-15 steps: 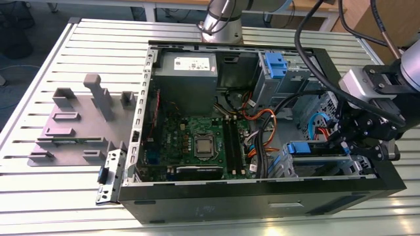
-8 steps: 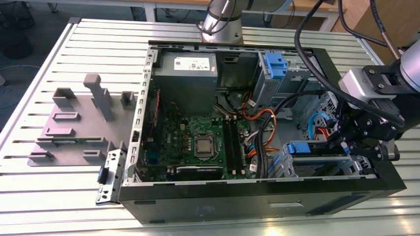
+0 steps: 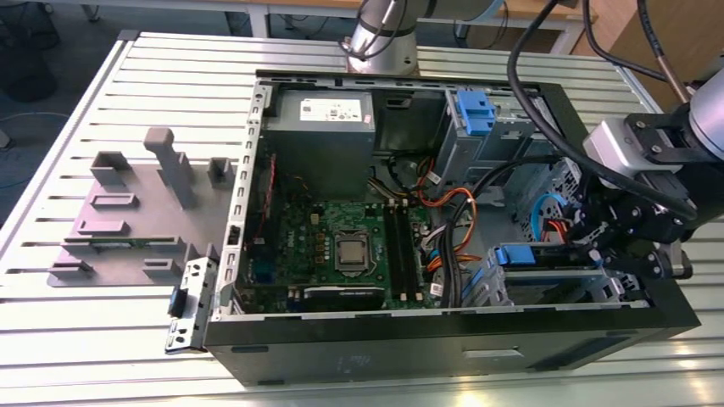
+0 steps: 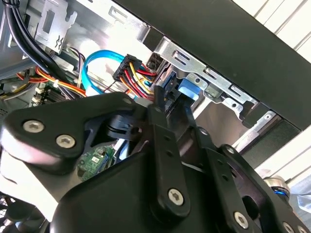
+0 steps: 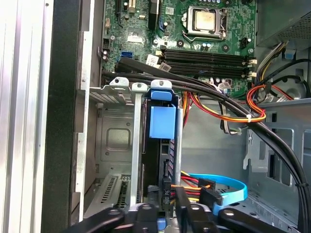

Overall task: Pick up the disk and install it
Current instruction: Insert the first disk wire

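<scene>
Blue-railed disk (image 5: 162,121) sits edge-on in the bay (image 5: 109,131), mid-frame.
Gripper (image 3: 620,246) at lower right; finger state hidden, label unseen.

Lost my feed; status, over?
Hand down at the cage. Disk on edge in its slot. Black cables pass close by.

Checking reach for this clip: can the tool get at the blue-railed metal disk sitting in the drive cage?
Probably yes. The tool is already down at the drive cage, right at the blue-railed metal disk's connector end; only loose cables crowd it.
</scene>
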Available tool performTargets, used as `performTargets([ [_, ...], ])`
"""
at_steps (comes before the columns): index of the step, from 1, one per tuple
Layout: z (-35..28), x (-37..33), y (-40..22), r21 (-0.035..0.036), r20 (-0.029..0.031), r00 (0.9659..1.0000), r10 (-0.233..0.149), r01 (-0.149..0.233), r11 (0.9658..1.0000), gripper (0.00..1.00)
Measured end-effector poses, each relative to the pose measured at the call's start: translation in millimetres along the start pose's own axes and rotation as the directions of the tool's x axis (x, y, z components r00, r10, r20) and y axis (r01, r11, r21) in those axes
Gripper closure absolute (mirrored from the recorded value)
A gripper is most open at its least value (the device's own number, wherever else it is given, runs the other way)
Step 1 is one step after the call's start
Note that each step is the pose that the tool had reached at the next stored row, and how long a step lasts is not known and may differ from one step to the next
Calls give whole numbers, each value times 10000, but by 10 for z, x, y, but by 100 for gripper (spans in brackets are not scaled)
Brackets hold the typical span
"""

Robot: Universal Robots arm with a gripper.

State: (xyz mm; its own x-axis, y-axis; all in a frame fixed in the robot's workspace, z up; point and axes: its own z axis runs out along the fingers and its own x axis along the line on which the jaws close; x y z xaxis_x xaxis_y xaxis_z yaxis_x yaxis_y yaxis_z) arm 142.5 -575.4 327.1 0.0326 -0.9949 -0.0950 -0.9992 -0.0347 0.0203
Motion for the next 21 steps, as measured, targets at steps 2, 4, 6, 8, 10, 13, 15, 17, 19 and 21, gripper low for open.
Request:
performTargets([
  [2, -1, 0, 0, 0, -2, 10000, 0, 0, 10000, 68],
  [4, -1, 0, 0, 0, -3, 10000, 0, 0, 10000, 68],
  [6, -14, -1, 0, 0, -7, 10000, 0, 0, 10000, 68],
  [8, -43, -4, 1, 0, -4, 10000, 0, 0, 10000, 68],
  [10, -80, -8, 1, 0, -3, 10000, 0, 0, 10000, 68],
  [13, -129, -12, 2, 0, -3, 10000, 0, 0, 10000, 68],
  [15, -157, -15, 3, 0, -3, 10000, 0, 0, 10000, 68],
  [17, -182, -17, 4, 0, -3, 10000, 0, 0, 10000, 68],
  [19, -206, -20, 4, 0, -2, 10000, 0, 0, 10000, 68],
  [21, -233, -22, 5, 0, -3, 10000, 0, 0, 10000, 68],
])
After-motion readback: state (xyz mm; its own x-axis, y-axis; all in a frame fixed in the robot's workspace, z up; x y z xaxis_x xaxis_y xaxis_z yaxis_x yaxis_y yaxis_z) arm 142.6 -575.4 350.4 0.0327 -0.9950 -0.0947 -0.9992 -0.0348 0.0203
